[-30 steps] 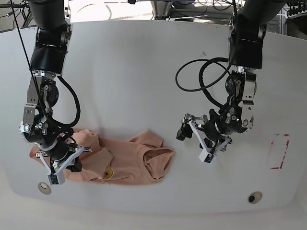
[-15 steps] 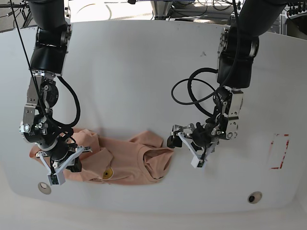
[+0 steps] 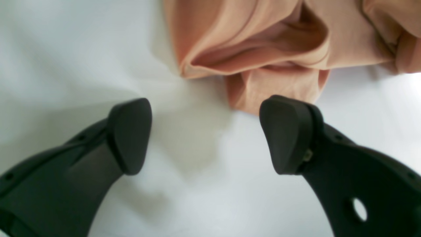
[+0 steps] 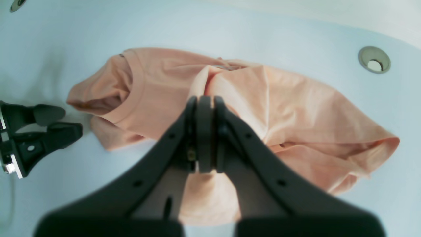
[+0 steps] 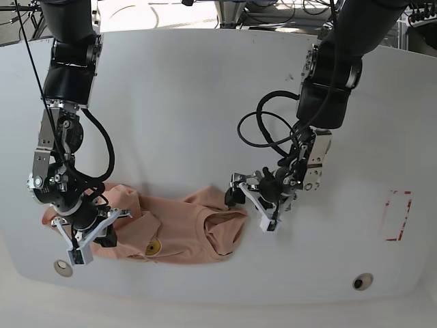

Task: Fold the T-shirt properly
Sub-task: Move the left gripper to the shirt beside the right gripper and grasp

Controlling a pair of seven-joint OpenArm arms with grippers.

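The salmon-pink T-shirt [image 5: 184,229] lies crumpled near the table's front left, its yellow emblem [image 5: 153,247] facing up. In the right wrist view its ribbed collar [image 4: 141,89] curves left of my fingers. My right gripper [image 5: 89,236] is high over the shirt's left part. It [image 4: 202,102] is shut, and a raised ridge of fabric runs into its tips. My left gripper [image 5: 249,207] is open at the shirt's right edge. In the left wrist view, the left gripper [image 3: 209,135] has bare table between its pads and a bunched fold of the T-shirt [image 3: 263,56] just beyond the tips.
The white table [image 5: 205,102] has round metal grommets at the front left [image 5: 63,268] and front right [image 5: 362,281]. A red-outlined rectangle [image 5: 398,216] is marked at the right. A black cable loop [image 5: 263,130] hangs from the left arm.
My left arm has come down and a little toward the shirt until its open gripper reached the shirt's right edge. The right arm and the shirt have stayed still.
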